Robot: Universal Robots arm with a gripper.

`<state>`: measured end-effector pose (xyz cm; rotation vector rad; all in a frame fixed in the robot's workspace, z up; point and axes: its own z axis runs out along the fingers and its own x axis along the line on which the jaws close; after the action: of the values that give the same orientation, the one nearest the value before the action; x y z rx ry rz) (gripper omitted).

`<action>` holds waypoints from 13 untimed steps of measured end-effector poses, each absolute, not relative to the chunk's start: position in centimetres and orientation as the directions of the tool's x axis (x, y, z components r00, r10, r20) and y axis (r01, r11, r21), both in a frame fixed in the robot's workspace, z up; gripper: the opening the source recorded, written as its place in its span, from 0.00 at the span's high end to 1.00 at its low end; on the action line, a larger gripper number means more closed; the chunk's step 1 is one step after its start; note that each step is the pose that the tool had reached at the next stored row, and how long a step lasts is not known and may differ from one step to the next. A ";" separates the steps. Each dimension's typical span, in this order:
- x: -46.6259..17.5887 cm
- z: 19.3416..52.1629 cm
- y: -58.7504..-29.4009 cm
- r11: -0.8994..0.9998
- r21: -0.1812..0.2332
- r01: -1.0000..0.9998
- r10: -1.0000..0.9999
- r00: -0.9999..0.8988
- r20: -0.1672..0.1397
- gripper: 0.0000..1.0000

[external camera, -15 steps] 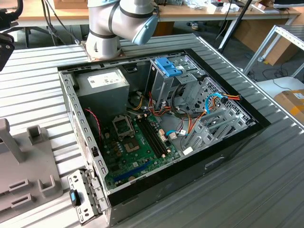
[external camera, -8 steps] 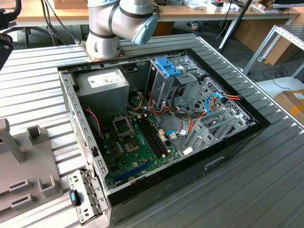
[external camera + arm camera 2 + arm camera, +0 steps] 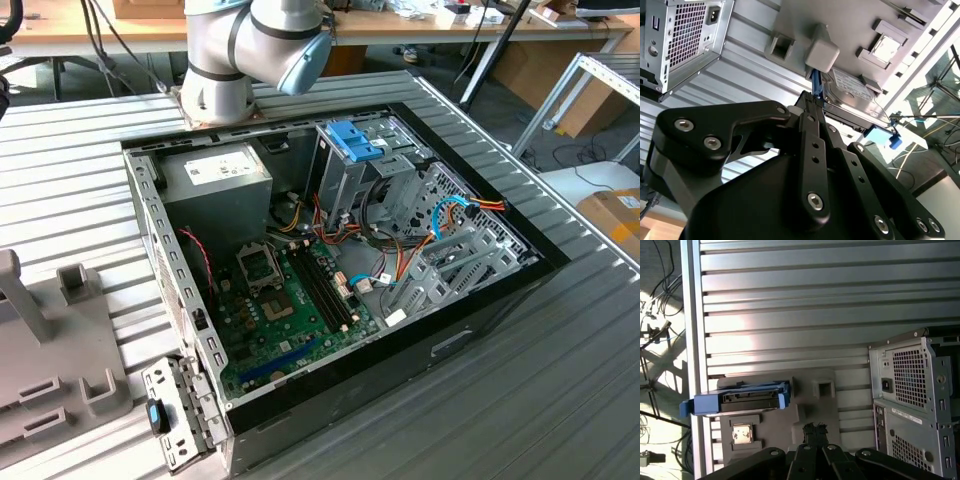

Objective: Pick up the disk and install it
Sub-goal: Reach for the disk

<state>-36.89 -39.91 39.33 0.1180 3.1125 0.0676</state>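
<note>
Aluminium slats run in long ribs across the table (image 3: 560, 380), the broadest thing here, and it spreads out under and ahead of the claw in both wrist views. On it lies the computer case (image 3: 440, 345), opened up. In the first wrist view its perforated rear wall stands well off to one side of the claw. Inside the case are the green motherboard (image 3: 290, 310), the grey power supply box (image 3: 215, 180) with its white label, and a silver drive cage topped by a squarish blue tab (image 3: 355, 138). The grey arm (image 3: 255, 50) rises behind the case in the exterior view.

A grey fixture plate (image 3: 780, 430) rests on the slats right in front of the claw's tips, on the side away from the case. The disk (image 3: 747, 399) sits at the far edge of that plate, ahead of the claw and off to one side of it. It is near the tips but clear of them. It is a grey-metal drive in a light-blue carrier, and as far as I can tell it is set up on its long side. In the second wrist view the disk (image 3: 852, 95) shows its labelled face just beyond the black fingers.

The claw (image 3: 815, 430) has its two fingers drawn together with nothing between them. The second wrist view shows the claw (image 3: 811, 102) the same way, tips meeting and empty.

Smallest is a shiny square piece (image 3: 742, 434) seated in a pocket of the plate, beside the disk and on its claw-ward side.
</note>
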 end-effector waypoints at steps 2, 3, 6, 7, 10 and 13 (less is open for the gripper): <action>-37.1 39.3 -39.9 0.996 0.044 0.075 0.076 -0.997 -0.025 0.89; -37.2 39.3 -39.9 0.996 0.044 0.075 0.076 -0.997 -0.024 0.89; -38.5 39.3 -39.9 0.996 0.044 0.075 0.076 -0.997 -0.024 0.89; -38.7 39.3 -39.9 0.996 0.044 0.075 0.076 -0.997 -0.025 0.89; -40.0 39.3 -39.9 0.996 0.044 0.075 0.076 -0.997 -0.024 0.89; -40.6 39.3 -39.9 0.996 0.044 0.075 0.076 -0.997 -0.024 0.89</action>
<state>-40.64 -39.91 39.32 0.1180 3.1125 0.0676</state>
